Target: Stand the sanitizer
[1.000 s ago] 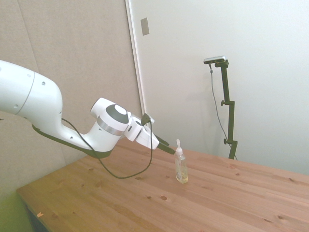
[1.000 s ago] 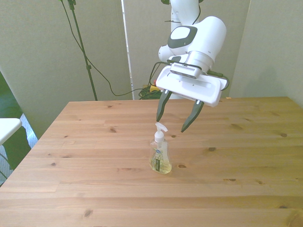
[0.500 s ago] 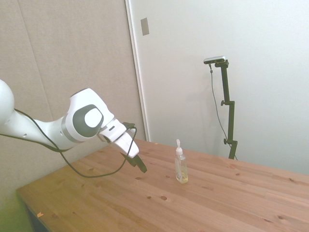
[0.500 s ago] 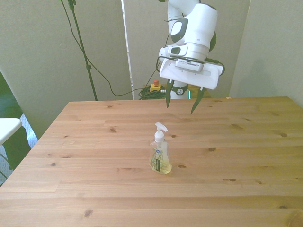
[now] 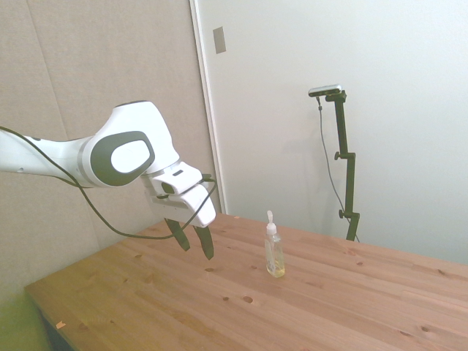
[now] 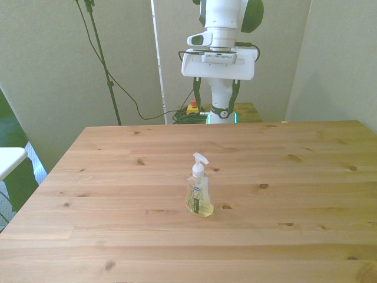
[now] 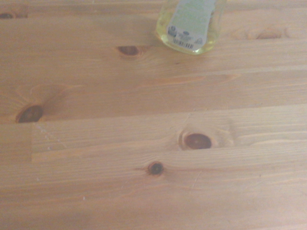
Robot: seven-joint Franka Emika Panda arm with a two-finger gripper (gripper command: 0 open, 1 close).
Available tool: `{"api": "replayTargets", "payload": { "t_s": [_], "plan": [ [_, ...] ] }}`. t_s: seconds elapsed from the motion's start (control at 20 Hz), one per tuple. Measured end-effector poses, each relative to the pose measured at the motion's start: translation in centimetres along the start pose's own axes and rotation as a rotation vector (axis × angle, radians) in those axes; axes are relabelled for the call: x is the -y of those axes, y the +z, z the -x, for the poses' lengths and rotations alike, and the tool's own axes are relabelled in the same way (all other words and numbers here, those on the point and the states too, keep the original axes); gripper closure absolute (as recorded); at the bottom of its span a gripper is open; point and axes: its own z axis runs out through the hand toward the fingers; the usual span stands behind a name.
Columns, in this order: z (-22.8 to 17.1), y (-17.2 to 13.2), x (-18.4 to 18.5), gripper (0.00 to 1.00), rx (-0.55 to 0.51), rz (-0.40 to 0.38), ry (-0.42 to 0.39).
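Wooden planks with dark knots make up the table (image 5: 329,292), which fills the lower half of both the side and front views, with plain pale walls behind it. Near the middle of the side view the sanitizer (image 5: 274,251) stands upright on its base, pump top up, yellowish liquid low in the clear body. In the front view the bottle (image 6: 199,192) sits a little below and right of the frame's centre, label facing the camera, nothing touching it. The wrist view catches only its lower part (image 7: 191,25) at the top edge of the frame, base flat on the wood.

At centre left of the side view the gripper (image 5: 193,240) hangs above the table, well apart from the bottle. In the front view it (image 6: 215,98) shows in the upper middle of the frame, above the table's far edge. Its two dark fingers point down and are spread, with a plain gap between them and nothing held.

Judging by how things lie, the job looks done: the bottle stands on its own and the pincer is clear of it. Nothing seems left but to see that the bottle stays upright, and no lean shows in any view.
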Motion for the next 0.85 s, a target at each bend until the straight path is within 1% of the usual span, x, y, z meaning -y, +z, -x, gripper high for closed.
{"api": "replayTargets", "payload": {
  "t_s": [0.15,0.3,0.55,0.7,0.85],
  "plan": [
    [0.3,0.5,-1.0,0.0,0.011,0.016,-0.005],
    [0.7,0.6,-2.6,0.0,0.03,0.012,-0.01],
    [1.8,0.3,-4.2,0.0,0.074,-0.052,-0.059],
    [2.1,0.4,-4.1,0.0,0.103,-0.09,-0.087],
    [2.4,0.5,-3.6,0.0,0.119,-0.107,-0.094]
  ]
}}
